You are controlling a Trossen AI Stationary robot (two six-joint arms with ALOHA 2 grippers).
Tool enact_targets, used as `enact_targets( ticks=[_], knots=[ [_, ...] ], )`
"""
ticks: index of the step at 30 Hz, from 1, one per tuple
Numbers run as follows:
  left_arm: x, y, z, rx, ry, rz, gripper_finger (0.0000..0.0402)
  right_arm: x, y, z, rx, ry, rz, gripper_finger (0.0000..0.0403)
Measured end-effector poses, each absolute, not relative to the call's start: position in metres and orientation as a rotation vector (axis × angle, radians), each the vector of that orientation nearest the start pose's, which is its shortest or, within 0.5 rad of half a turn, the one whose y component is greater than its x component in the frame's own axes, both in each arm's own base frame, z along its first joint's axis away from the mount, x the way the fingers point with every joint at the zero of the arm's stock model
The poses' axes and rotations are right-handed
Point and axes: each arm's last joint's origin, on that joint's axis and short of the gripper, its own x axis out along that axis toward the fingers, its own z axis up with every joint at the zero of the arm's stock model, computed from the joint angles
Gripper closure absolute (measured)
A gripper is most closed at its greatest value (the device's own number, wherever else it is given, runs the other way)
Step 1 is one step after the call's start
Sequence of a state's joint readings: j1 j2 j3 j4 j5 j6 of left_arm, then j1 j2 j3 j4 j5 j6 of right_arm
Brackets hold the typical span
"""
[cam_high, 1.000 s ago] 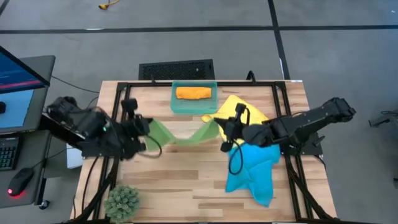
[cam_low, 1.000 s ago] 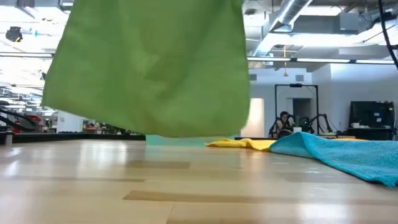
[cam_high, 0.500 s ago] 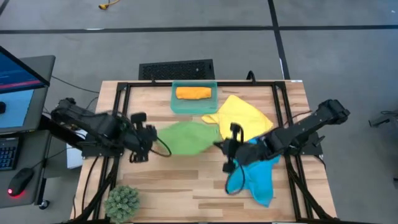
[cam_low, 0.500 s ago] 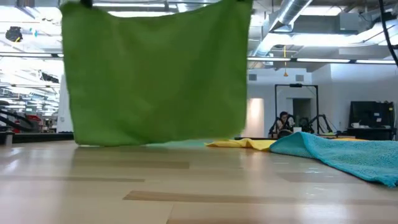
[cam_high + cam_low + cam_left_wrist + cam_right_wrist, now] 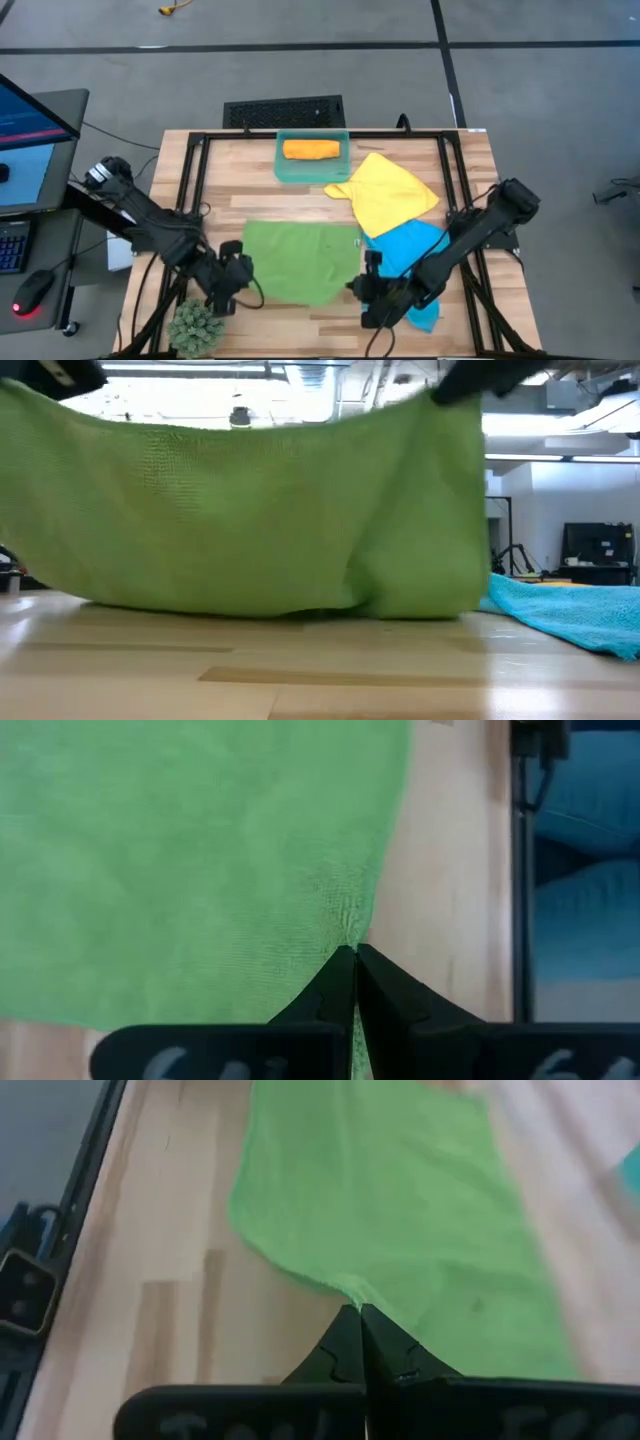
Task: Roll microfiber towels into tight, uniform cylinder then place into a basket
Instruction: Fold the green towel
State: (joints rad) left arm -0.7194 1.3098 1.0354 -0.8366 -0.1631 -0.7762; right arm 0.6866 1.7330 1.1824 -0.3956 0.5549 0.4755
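While both pairs of fingers are pinched together on near corners of the green towel (image 5: pixel 297 260), the left gripper (image 5: pixel 230 283) and right gripper (image 5: pixel 368 297) hold it spread between them. Just beyond the right gripper's fingers lies the blue towel (image 5: pixel 412 250), then the yellow towel (image 5: pixel 388 192). Farthest, the basket (image 5: pixel 283 168) holds the rolled orange towel (image 5: pixel 311 149).

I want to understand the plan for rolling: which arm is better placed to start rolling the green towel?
Neither clearly. The left hand and right hand each pinch a near corner of the green towel, its near edge held up off the table. Probably both should roll together; the right arm lies over the blue towel.
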Motion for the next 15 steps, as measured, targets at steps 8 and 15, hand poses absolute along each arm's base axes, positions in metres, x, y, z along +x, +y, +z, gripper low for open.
enact_targets(
  ticks=[8, 15],
  knots=[
    [0.168, -0.181, 0.263, -0.379, 1.13, -0.005, 0.0401, 0.294, 0.238, 0.167, -0.006, 0.9, 0.102, 0.0399],
    [0.166, -0.195, 0.252, -0.391, 1.155, 0.034, 0.0401, 0.291, 0.24, 0.164, -0.047, 0.919, 0.111, 0.0399]
  ],
)
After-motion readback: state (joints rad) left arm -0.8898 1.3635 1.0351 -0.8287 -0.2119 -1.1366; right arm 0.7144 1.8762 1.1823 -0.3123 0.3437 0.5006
